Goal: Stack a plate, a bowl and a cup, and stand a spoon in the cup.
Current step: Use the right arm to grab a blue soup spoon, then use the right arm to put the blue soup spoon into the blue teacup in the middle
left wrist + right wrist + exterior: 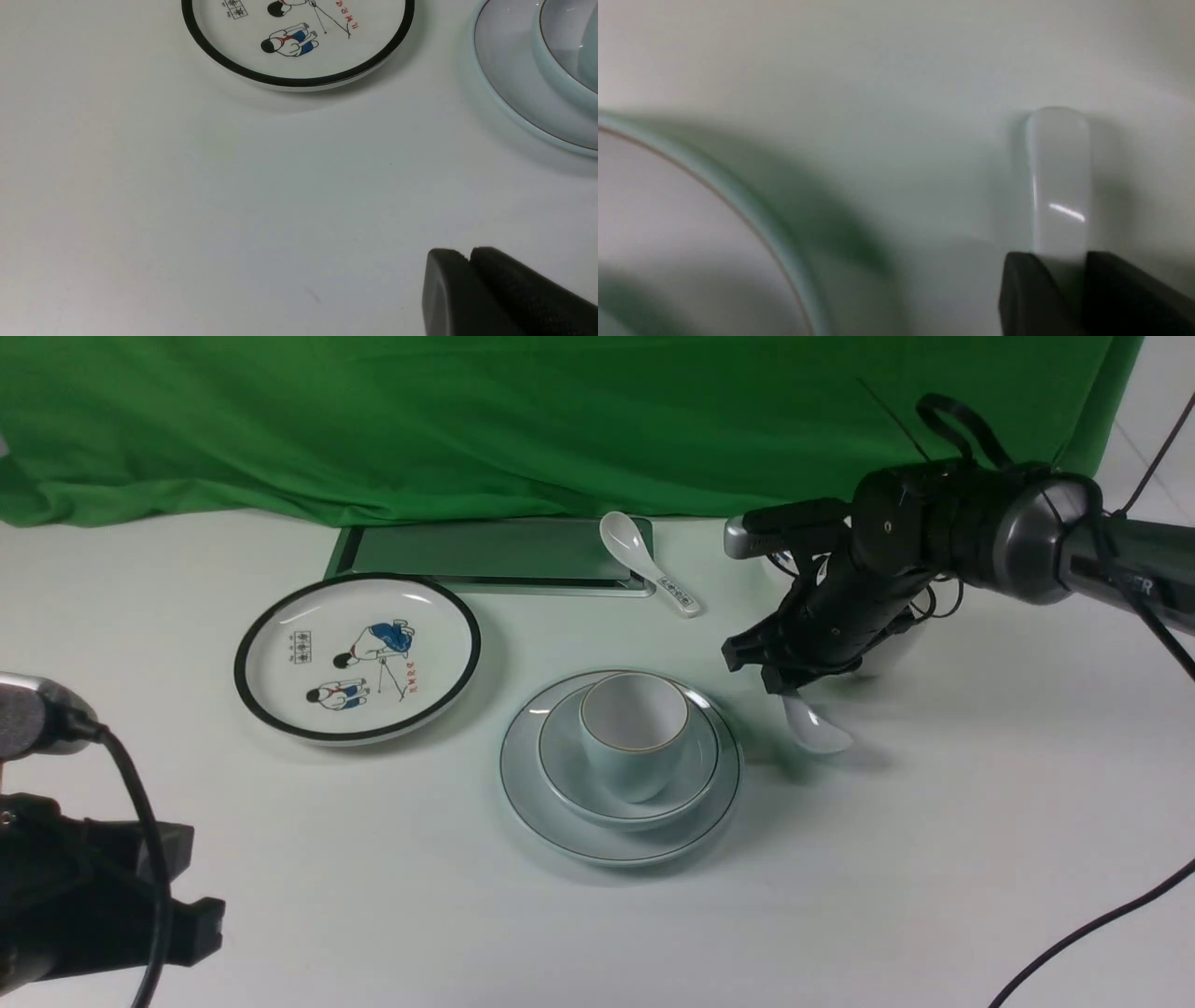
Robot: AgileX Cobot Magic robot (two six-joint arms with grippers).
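White ceramic spoon: clamped by its handle in the right gripper; scoop hanging down and tilted, just right of the stack; low over the table or resting on it, I cannot tell which; held this way, I judge, so it can go into the cup scoop-first
Stack: plate at the bottom; bowl nested on it; cup upright in the bowl, mouth open, nothing inside; only the spoon seems unplaced
Left gripper: fingers pressed together on nothing; parked near left, well apart from the stack
Edges: cup rim stands above the bowl and plate rims; the scoop would need to rise over it before lowering
Open room: bare table near and right of the stack; cartoon plate to the left and marked spoon on the far side, both apart from the short path leftward
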